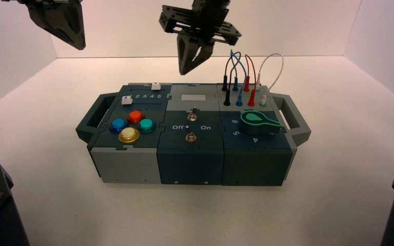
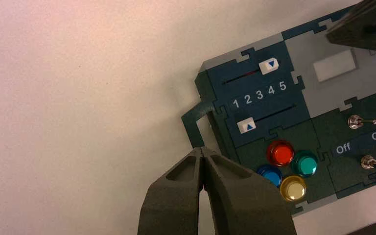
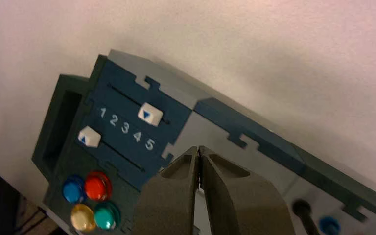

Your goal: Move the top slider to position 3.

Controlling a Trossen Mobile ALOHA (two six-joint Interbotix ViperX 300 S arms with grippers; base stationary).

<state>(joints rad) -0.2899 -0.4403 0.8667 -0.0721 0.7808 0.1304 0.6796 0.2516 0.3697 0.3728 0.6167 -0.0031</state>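
Note:
The top slider (image 1: pixel 155 86) is a small white knob in the far slot of the box's left block. Its dark arrow points at about the printed 4 (image 2: pixel 268 65) (image 3: pixel 150 114). Position 3 (image 2: pixel 259 95) (image 3: pixel 125 128) is the middle digit of the 1-to-5 row, to the knob's left in the high view. My right gripper (image 1: pixel 187 70) (image 3: pixel 198 148) is shut and empty, hanging over the grey panel just right of that slider, not touching it. My left gripper (image 1: pixel 79 45) (image 2: pixel 203 149) is shut, high up off the box's left end.
A second white slider (image 2: pixel 246 126) sits near the 1 end of the near slot. Several coloured push buttons (image 1: pixel 131 125), two toggle switches (image 1: pixel 191 117), a green dial (image 1: pixel 256 119) and upright wire plugs (image 1: pixel 243 89) fill the box. Handles stick out at both ends.

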